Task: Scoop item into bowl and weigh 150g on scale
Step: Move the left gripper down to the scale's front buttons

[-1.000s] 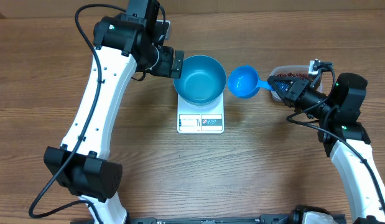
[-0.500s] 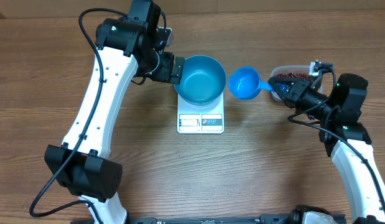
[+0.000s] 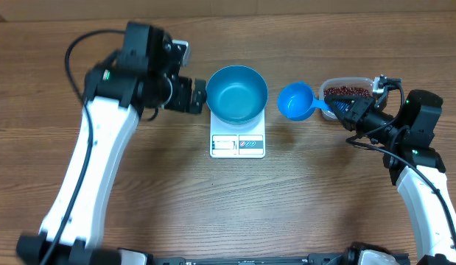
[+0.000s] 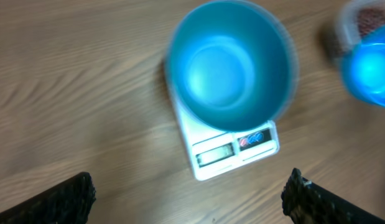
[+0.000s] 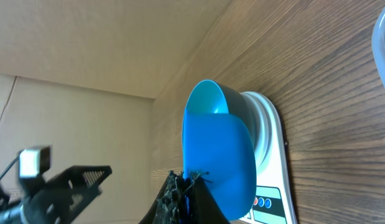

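The blue bowl [image 3: 237, 94] stands empty on the white scale [image 3: 237, 143]. My left gripper [image 3: 197, 96] hovers open just left of the bowl, apart from it. From the left wrist, the bowl [image 4: 229, 71] and scale [image 4: 236, 152] lie ahead of the wide-spread fingers [image 4: 61, 199]. My right gripper [image 3: 339, 109] is shut on the handle of an empty blue scoop [image 3: 295, 101], held between the bowl and the tub. Dark red-brown beans [image 3: 348, 90] fill a clear tub [image 3: 325, 87] at the right. In the right wrist view the scoop [image 5: 220, 155] hangs in front of the bowl [image 5: 208, 99].
Bare wooden tabletop [image 3: 235, 206] stretches in front of the scale. The left arm's white links [image 3: 88, 169] run along the left side. The right arm's body [image 3: 419, 169] stands at the right edge. A pale wall [image 5: 86, 37] backs the table.
The left arm has swung left and toward the front, its gripper still open. The right gripper with the scoop has drifted slightly right, toward the tub.
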